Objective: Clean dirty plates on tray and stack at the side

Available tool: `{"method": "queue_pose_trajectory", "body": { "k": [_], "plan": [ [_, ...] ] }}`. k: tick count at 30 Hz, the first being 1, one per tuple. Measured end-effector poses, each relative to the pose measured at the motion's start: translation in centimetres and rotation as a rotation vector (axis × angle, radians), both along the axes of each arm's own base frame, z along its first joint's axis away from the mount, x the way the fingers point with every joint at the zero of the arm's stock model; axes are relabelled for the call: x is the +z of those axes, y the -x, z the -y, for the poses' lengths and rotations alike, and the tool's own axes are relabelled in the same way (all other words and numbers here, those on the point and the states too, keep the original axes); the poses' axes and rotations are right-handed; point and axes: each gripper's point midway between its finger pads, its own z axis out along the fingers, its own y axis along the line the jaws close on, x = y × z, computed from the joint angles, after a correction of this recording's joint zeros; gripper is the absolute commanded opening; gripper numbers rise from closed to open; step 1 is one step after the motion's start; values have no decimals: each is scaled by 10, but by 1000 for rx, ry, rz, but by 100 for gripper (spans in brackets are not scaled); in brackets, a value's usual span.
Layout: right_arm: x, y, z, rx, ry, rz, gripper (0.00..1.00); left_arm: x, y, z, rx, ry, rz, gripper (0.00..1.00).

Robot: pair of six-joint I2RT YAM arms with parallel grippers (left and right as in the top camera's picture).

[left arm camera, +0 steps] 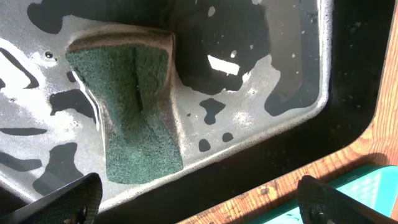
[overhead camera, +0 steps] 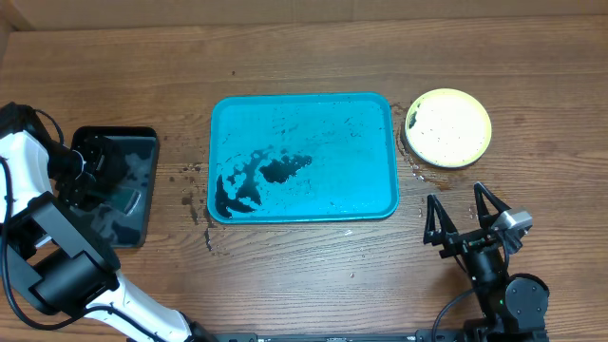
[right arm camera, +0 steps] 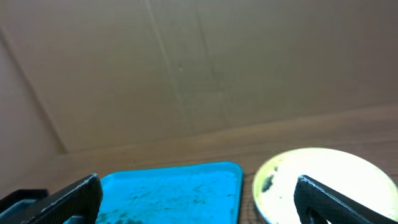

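To the right of the tray (overhead camera: 351,161), close by its far right corner, the plates (overhead camera: 447,128) sit on the wooden surface (overhead camera: 304,275) in what looks like one pile. Only the top one shows well: it has a yellow-green rim and a whitish centre with small dark specks. A second rim seems to peek out under its left edge, but how many lie below I cannot tell. The tray itself carries no plate, only a dark smear and wet patches in its near left part. I judge that the cleaning and piling is almost or fully done. To the left of the tray, well apart from it, stands a black tray (overhead camera: 142,142) with shallow water, and a sponge (left arm camera: 137,106) lies in it with the green rough side up. The left pincer (left arm camera: 199,196) hovers over this sponge with its fingers spread wide and grips nothing. The right pincer (overhead camera: 454,204) is just beyond the tray's near right corner, on the near side of the plates, also spread and empty. If the specks on the top plate count as dirt, the next move calls for the left pincer to pinch the sponge and carry it across the tray to the pile.
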Motion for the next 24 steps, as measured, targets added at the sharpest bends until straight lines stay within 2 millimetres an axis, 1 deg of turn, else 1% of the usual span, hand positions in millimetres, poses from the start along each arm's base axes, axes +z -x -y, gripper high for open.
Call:
{"method": "queue_pose_trajectory", "body": {
  "k": [5, 9, 14, 20, 24],
  "plan": [
    [-30, -5, 17, -98, 14, -122, 100, 0, 0, 0, 0, 0, 0, 100],
    [-31, -6, 29, -163, 54, -116, 100, 0, 0, 0, 0, 0, 0, 100],
    [-31, -7, 38, -211, 115, -107, 100, 0, 0, 0, 0, 0, 0, 100],
    [-31, -7, 39, -219, 243, -89, 100, 0, 0, 0, 0, 0, 0, 100],
    [-31, -7, 40, -220, 286, -82, 100, 0, 0, 0, 0, 0, 0, 100]
  ]
}}
